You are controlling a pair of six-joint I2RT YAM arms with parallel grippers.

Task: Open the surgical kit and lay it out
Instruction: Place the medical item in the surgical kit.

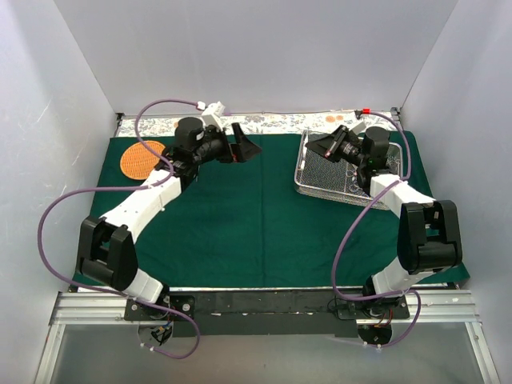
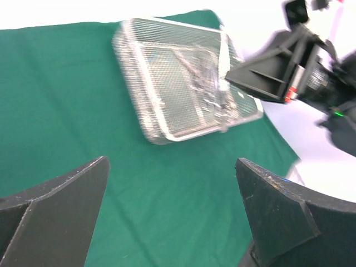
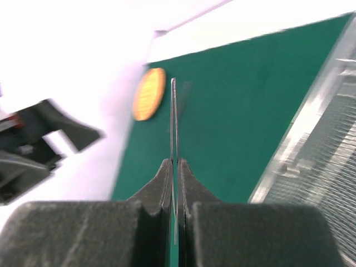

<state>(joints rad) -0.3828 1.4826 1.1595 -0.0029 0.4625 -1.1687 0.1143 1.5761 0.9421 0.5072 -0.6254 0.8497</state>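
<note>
Plain white walls (image 1: 264, 48), smooth green cloth (image 1: 240, 216); at the mesh tray (image 1: 318, 174) edge, right gripper (image 1: 325, 147) pinches thin steel tweezers (image 3: 173, 122); left gripper (image 1: 245, 144) gapes.

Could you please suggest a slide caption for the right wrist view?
Right gripper shut on thin tweezers above the green cloth, tray at right, orange basket beyond.

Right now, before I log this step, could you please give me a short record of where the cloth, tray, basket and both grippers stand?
cloth: spread flat over the table
tray: on the cloth, far right; steel tools inside, blurred
basket: at the cloth's far left corner
left gripper: open, empty, above the cloth
right gripper: shut on thin tweezers, near the tray's left side
</note>
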